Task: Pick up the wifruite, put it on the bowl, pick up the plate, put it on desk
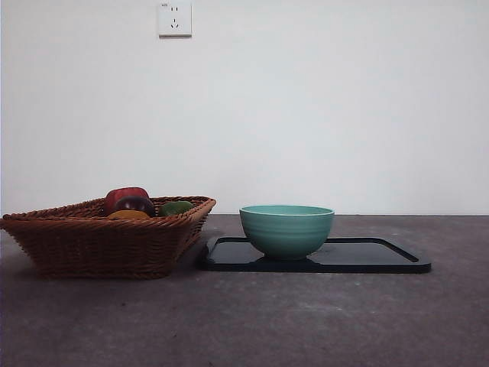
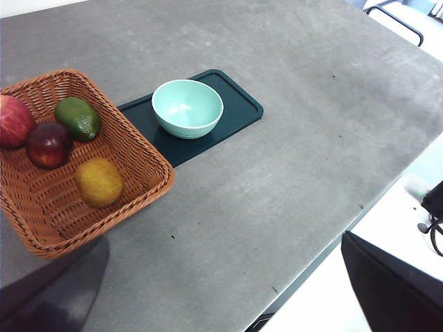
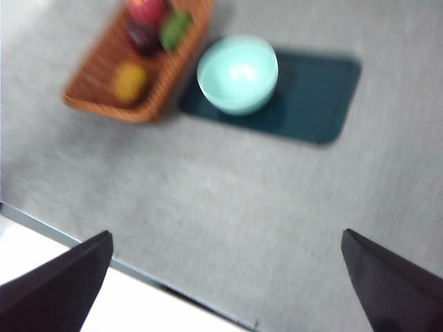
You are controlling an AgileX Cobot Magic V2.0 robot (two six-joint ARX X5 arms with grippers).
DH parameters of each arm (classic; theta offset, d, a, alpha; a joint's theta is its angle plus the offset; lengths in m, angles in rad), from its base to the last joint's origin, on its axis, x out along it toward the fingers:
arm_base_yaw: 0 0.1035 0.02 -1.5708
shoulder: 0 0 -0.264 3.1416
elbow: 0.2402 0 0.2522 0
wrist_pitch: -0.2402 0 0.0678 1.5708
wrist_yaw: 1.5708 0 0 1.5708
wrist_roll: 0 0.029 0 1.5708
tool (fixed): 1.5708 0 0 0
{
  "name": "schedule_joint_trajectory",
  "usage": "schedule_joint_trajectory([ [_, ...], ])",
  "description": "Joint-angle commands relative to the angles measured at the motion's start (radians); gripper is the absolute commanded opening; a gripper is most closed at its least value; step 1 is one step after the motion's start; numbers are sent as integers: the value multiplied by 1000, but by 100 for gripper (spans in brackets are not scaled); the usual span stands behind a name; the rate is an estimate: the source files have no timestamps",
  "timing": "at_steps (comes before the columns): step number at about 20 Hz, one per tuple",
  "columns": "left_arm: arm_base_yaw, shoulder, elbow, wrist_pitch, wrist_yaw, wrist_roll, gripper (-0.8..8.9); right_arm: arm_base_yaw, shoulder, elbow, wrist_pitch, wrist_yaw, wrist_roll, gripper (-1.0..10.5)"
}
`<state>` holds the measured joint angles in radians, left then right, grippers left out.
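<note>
The small orange-brown wifruite lies in a brown wicker basket; it also shows in the front view and, blurred, in the right wrist view. The teal-green bowl stands empty on the near-basket end of a flat black tray, on the dark grey desk. The bowl shows in the left wrist view and right wrist view. Both grippers hover high above the desk, away from everything. My left gripper is open and empty. My right gripper is open and empty.
The basket also holds a red fruit, a dark purple fruit and a green fruit. The tray lies right beside the basket. The desk's edge runs close under both grippers. A white wall stands behind.
</note>
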<state>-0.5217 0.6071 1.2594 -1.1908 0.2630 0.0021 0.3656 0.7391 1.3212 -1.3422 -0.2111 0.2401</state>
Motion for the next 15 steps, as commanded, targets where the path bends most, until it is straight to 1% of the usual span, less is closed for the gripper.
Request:
schedule_joint_trajectory([
  [1, -5, 0, 11, 10, 4, 5, 576, 5, 114, 13, -73, -1, 37, 548],
  [3, -5, 0, 11, 10, 4, 5, 576, 5, 232, 14, -72, -2, 31, 548],
  [5, -5, 0, 11, 10, 4, 5, 576, 5, 343, 14, -36, -11, 6, 548],
  [6, -5, 0, 11, 10, 4, 5, 576, 5, 383, 14, 7, -34, 2, 548],
  [8, -5, 0, 11, 10, 4, 5, 576, 5, 467, 14, 145, -87, 8, 548],
  [10, -5, 0, 11, 10, 4, 5, 576, 5, 542, 14, 252, -107, 23, 548],
  [12, -5, 0, 11, 10, 4, 5, 576, 5, 619, 16, 304, -128, 24, 547],
  [13, -5, 0, 11, 10, 4, 5, 576, 5, 658, 16, 323, -137, 35, 547],
  [15, -5, 0, 11, 10, 4, 5, 576, 5, 729, 16, 359, -137, 45, 548],
])
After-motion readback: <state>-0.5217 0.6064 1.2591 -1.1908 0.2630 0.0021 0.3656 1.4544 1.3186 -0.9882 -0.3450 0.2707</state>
